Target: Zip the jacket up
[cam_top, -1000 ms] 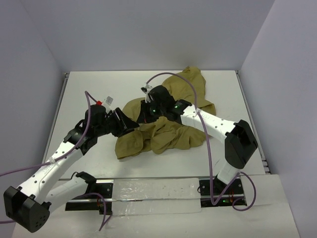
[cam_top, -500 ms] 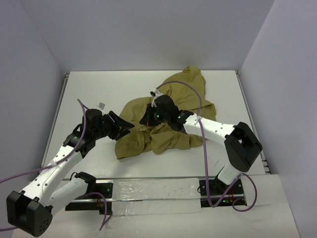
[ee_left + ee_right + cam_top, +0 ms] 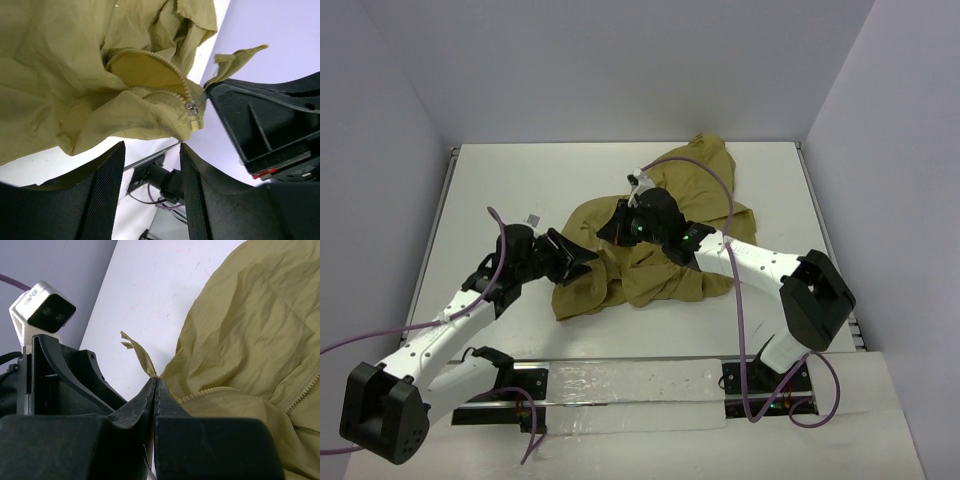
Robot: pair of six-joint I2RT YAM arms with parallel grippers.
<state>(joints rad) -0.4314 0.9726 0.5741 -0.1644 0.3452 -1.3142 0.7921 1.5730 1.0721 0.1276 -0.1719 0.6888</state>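
The olive-tan jacket (image 3: 660, 235) lies crumpled at the table's middle and back right. Its zipper (image 3: 150, 55) is parted, and the metal slider (image 3: 193, 108) hangs at its end. My right gripper (image 3: 609, 229) is shut on a thin strip of the jacket's cloth right by the slider. The jaws meet in the right wrist view (image 3: 156, 382), and a cloth tab (image 3: 137, 351) sticks out past them. My left gripper (image 3: 582, 258) is open and empty at the jacket's left edge. In the left wrist view (image 3: 151, 149) it sits just below the slider, touching nothing.
The white table (image 3: 510, 190) has raised rails at its left and right edges. The left gripper's body and camera (image 3: 42, 310) sit close to the right gripper's jaws. Purple cables (image 3: 700, 165) loop over both arms.
My left arm has lowered and its gripper has shifted slightly toward the jacket's left edge. My right gripper has moved a little toward the back of the table with the pinched cloth.
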